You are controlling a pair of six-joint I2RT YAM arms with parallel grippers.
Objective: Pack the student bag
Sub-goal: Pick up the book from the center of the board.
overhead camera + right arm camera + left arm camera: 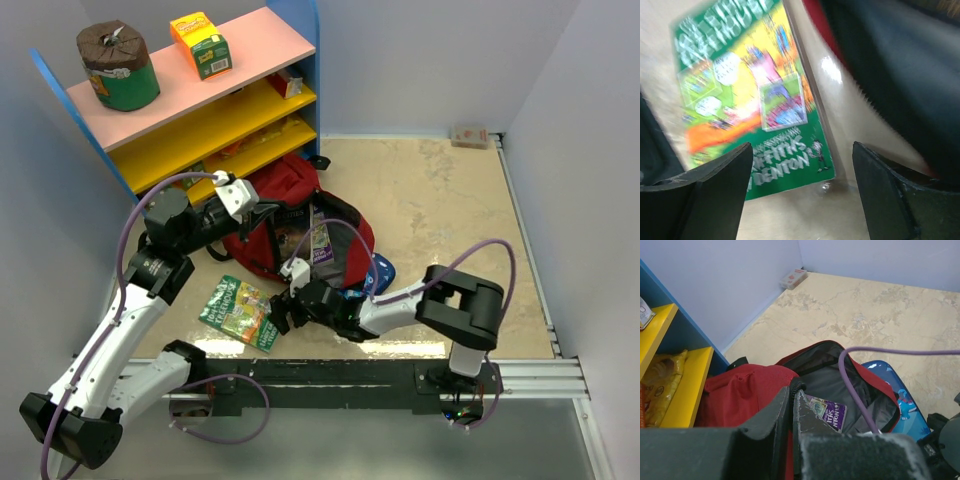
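A blue shelf unit (300, 20) with a pink top and yellow shelves stood at ten o'clock against pale lilac walls (440, 60). A brown-topped green cylinder (120, 68) and an orange carton (202, 43) sat on its top.

Just below it, the left gripper (262, 212) was pinched nearly closed on the rim of the student bag (295, 185). In the left wrist view, red fabric showed between its fingers (772, 415).

The bag lay near the table's middle, unzipped, its mouth gaping toward four o'clock. A purple book (318, 245) lay inside.

At seven o'clock from the bag, a green book (240, 312) lay flat on the beige marbled table (450, 220). The right gripper (285, 310) hung over the book's right edge, jaws spread wide and holding nothing.

A blue pencil case (380, 272) touched the bag at four o'clock. A small box (470, 135) sat in the far corner at one o'clock.
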